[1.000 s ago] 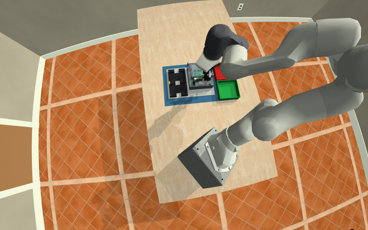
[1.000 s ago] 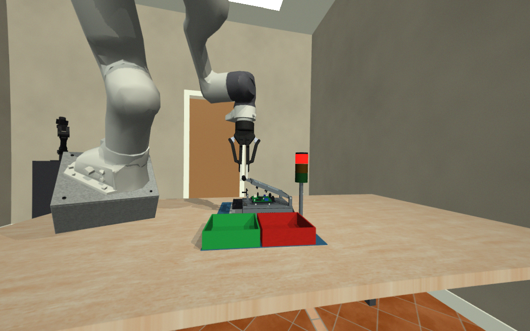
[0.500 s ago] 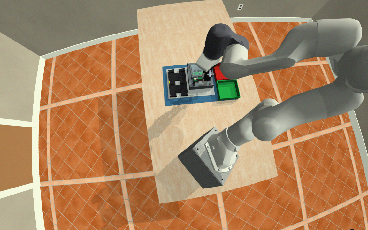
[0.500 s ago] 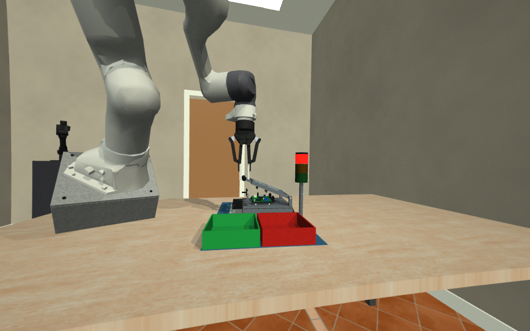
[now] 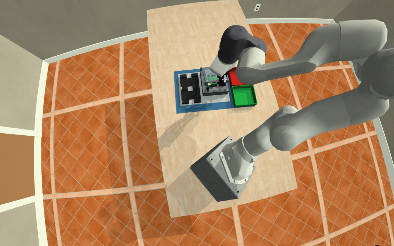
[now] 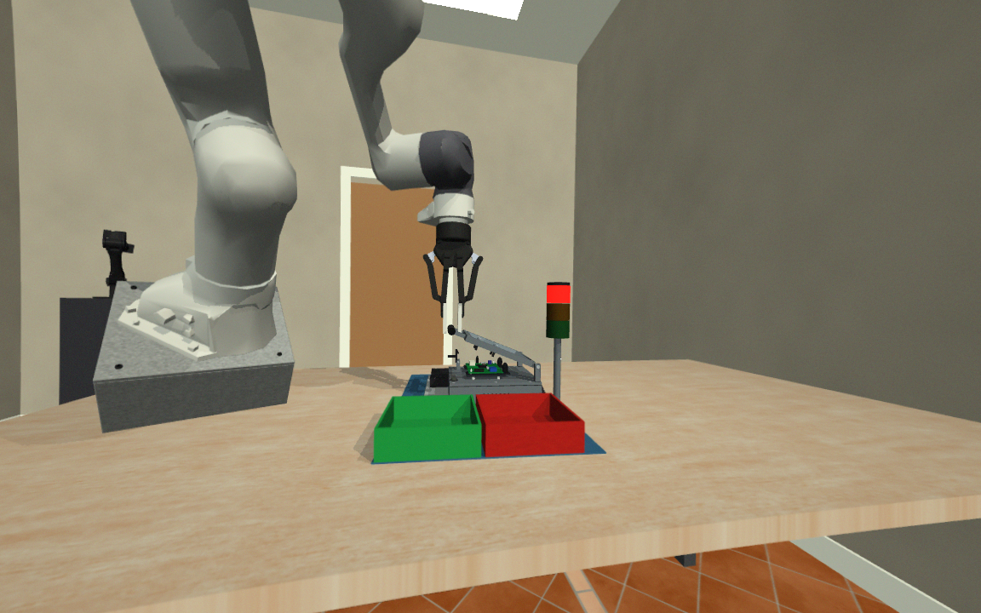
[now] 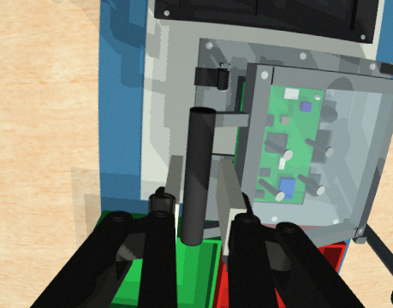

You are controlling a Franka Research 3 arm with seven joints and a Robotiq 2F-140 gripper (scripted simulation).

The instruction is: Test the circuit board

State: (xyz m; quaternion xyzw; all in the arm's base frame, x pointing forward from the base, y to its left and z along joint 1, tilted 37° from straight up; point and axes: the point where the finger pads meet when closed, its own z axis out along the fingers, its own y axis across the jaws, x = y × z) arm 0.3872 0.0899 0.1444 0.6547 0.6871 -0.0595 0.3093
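The green circuit board [image 7: 288, 149] [image 6: 483, 369] [image 5: 211, 79] lies face up in the tester [image 5: 212, 91], seen through the clear lid [image 7: 356, 177] [image 6: 501, 349]. The lid stands tilted up from its hinge, not latched. Its black handle bar [image 7: 196, 171] [image 6: 451, 329] sticks out at the raised edge. My gripper [image 6: 452, 308] [image 7: 199, 176] [image 5: 222, 82] hangs just above the handle, fingers a little apart with nothing between them. The signal tower [image 6: 557, 299] shows red. The red bin [image 6: 532, 434] [image 7: 328, 257] [image 5: 233, 78] and the green bin [image 6: 425, 442] [image 7: 191, 280] [image 5: 244, 95] stand side by side, both without a board.
The black tray [image 5: 182, 91] lies on the blue mat [image 5: 192, 108] beyond the tester, with neither pocket holding a board. The arm's grey base block [image 6: 189, 380] stands on the table to the left of the bins.
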